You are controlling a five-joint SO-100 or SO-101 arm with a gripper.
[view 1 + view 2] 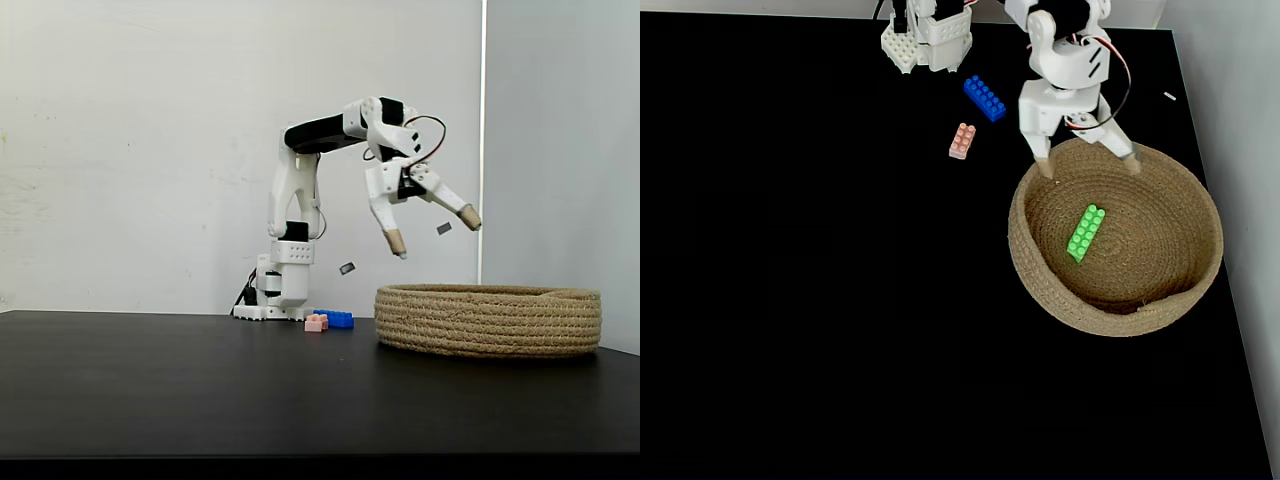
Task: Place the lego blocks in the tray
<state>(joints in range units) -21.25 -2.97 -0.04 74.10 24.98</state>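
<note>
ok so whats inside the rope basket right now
One green lego brick lies on the floor of the basket. From the side, a fixed view's basket wall hides the inside.

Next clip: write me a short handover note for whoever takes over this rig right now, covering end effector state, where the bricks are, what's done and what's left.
End effector: open, empty, hanging above the basket's rim on the arm's side.
Green brick: lying flat inside the basket. Done.
Blue brick: on the black table near the arm's base, outside the basket.
Pink brick: on the table just beside the blue one, also outside.
Left: pick up the blue and pink bricks and drop each in the basket.
</note>
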